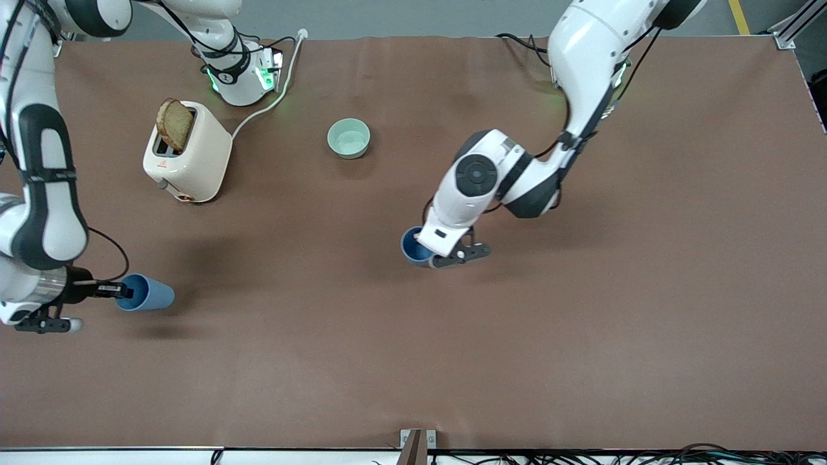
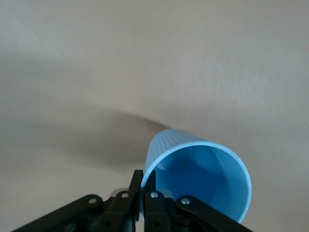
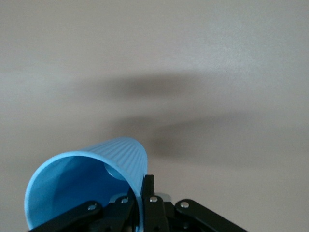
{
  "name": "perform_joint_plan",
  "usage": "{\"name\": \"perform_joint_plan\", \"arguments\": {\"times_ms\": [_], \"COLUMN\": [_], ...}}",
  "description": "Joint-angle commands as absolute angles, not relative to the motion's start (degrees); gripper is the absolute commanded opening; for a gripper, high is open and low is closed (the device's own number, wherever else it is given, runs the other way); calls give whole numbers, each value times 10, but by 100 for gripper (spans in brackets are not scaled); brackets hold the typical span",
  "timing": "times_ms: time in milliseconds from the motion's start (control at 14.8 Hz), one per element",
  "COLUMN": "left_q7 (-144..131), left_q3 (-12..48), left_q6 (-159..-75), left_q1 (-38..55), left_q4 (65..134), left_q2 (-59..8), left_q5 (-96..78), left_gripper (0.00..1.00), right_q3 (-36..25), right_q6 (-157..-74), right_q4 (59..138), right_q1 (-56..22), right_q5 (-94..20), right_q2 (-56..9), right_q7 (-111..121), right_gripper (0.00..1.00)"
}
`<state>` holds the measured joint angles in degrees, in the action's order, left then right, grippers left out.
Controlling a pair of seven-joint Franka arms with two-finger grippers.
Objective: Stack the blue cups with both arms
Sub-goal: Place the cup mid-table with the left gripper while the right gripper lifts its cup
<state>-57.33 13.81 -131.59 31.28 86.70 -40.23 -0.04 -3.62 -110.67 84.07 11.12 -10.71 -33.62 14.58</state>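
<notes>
Two blue cups in play, each pinched at the rim by one gripper.

Left gripper [image 1: 431, 256] over the middle of the brown table [image 1: 581, 336], fingers clamped on the wall of one blue cup [image 1: 412, 246]. Cup mostly hidden beneath the white wrist in the front view, only its rim and part of the inside showing. In the left wrist view, same cup [image 2: 198, 179] tilted with its mouth toward the camera, ribbed outside visible, one finger inside the rim and one outside, left gripper [image 2: 145, 193] closed on that wall (shadow of cup and arm spread on the table underneath).

Right gripper [image 1: 106, 290] over the table at the right arm's end, fingers shut on the rim of the second blue cup [image 1: 147, 293]. Cup lying sideways in the grasp, mouth toward the gripper, base pointing toward the table's middle. In the right wrist view, this cup [image 3: 87, 179] likewise tipped, right gripper [image 3: 143, 195] pinching its wall, a dark shadow on the table below.

The two cups well apart, not stacked.

Elsewhere: a cream toaster [image 1: 187, 152] near the right arm's base, a slice of brown toast [image 1: 174, 124] standing out of its slot, white cord [image 1: 271, 97] running off toward the base. A pale green bowl [image 1: 349, 138] upright between the two bases, farther from the front camera than both cups.
</notes>
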Motion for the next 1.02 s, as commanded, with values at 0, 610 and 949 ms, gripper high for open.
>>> {"name": "perform_joint_plan", "arguments": {"times_ms": [0,610,949], "left_q7": [-614,-621,-591], "left_q3": [131,120,117], "left_q6": [-1327,-1294,-1127], "left_q1": [336,337,268], "left_q4": [836,828,804], "left_q2": [-427,-386,-251], "left_q5": [3,85,121], "left_gripper": [0,100,100], "right_q3": [4,201,226], "right_q6": [-1051,-967,-987], "right_q4": [845,846,848], "right_q1": [111,106,17], "right_q5": [-65,11,9], "right_q2": [-252,-134,-138], "right_q7": [71,-215,-320], "right_gripper": [4,1,0]}}
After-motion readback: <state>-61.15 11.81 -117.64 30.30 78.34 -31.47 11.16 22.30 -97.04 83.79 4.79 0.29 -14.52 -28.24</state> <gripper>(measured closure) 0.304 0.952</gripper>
